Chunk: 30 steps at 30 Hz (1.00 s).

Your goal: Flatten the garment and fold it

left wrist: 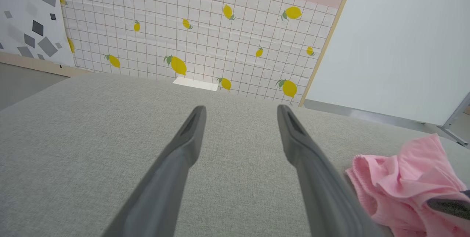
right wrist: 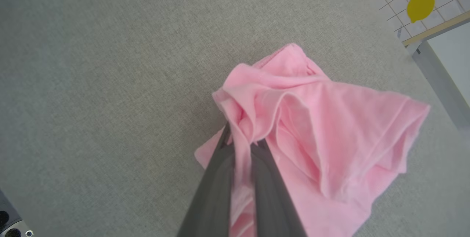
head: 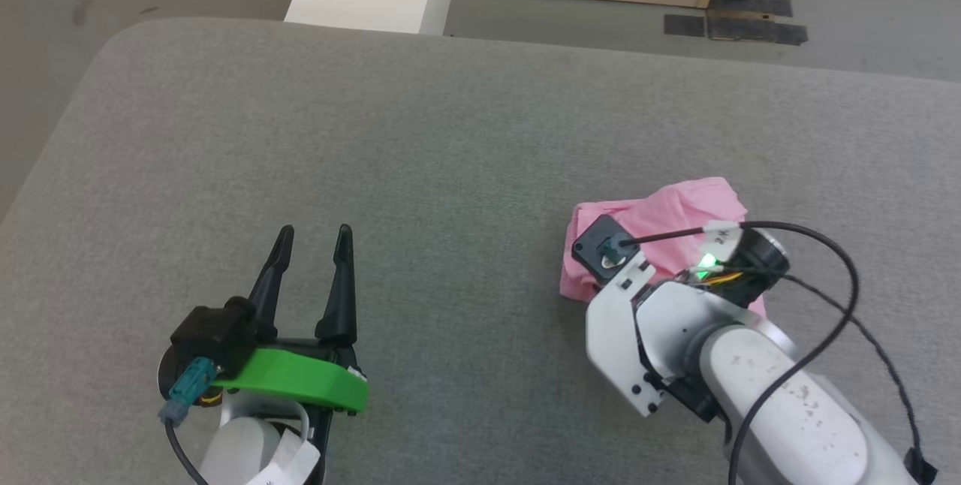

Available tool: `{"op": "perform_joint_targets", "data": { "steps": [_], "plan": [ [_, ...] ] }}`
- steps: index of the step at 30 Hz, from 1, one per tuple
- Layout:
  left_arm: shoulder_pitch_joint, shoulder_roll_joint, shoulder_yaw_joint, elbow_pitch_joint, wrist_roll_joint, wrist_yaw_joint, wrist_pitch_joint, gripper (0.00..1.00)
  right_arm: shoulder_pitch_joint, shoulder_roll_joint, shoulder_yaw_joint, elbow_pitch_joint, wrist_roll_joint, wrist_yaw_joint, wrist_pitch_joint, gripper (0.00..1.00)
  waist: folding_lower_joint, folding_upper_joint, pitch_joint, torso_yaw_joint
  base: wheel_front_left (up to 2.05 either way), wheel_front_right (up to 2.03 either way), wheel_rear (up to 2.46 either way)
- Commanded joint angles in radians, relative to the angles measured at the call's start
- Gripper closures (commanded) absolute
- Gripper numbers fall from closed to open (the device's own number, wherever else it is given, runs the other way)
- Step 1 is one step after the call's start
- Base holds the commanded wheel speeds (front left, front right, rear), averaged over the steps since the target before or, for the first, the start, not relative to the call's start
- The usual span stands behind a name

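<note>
Garment [right wrist: 330, 130] fold between right jaws, clear of left jaws

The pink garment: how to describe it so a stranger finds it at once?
On the grey cloth-covered surface, look at its right half. The garment, a crumpled heap of thin light pink cloth, lies with the right gripper pinching a fold. Nothing else there is pink.
</note>
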Motion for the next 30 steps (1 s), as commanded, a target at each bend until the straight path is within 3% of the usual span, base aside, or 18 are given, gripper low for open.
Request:
{"op": "perform_joint_targets", "data": {
  "steps": [1,3,4,5,6,14,25,30],
  "plan": [
    [-0.010,-0.003,0.000,0.003,-0.005,-0.004,-0.005,0.00,-0.016,0.004,0.010,0.029,0.020,-0.001,-0.006,1.00,0.0000,0.0000,0.012,0.015,0.00,0.00,0.00],
    [-0.013,-0.003,-0.001,0.003,-0.007,-0.004,-0.005,0.00,-0.029,0.007,0.029,0.075,0.040,-0.001,-0.012,1.00,0.0000,0.0000,0.017,0.022,0.00,0.00,0.00],
    [-0.013,-0.003,0.000,0.004,-0.007,-0.004,-0.005,0.00,-0.034,0.009,0.036,0.095,0.053,-0.001,-0.019,0.91,0.0000,0.0000,0.018,0.024,0.00,0.00,0.00],
    [-0.013,-0.003,0.001,0.004,-0.008,-0.004,-0.005,0.00,-0.042,0.008,0.046,0.108,0.061,-0.001,-0.031,0.52,0.0000,0.0000,0.020,0.025,0.00,0.00,0.00],
    [-0.012,-0.003,0.002,0.003,-0.008,-0.004,-0.005,0.00,-0.046,0.009,0.050,0.116,0.071,-0.001,-0.042,0.00,0.0000,0.0000,0.021,0.025,0.00,0.00,0.00],
    [0.000,-0.003,0.022,0.002,-0.002,-0.003,-0.005,0.00,-0.069,0.025,-0.002,0.038,0.149,-0.001,-0.212,0.00,0.0000,0.0000,0.003,-0.011,0.00,0.00,0.00],
    [0.019,-0.003,0.025,-0.017,0.006,-0.001,-0.005,0.00,0.137,0.144,-0.387,-0.165,0.094,-0.001,-0.645,0.00,0.0000,0.0000,-0.065,-0.085,0.00,0.00,0.00],
    [0.029,-0.003,0.025,-0.020,0.009,0.004,-0.005,0.00,0.258,0.162,-0.515,-0.196,0.073,-0.001,-0.806,0.00,0.0000,0.0000,-0.087,-0.113,0.00,0.00,0.00]
  ]
}}
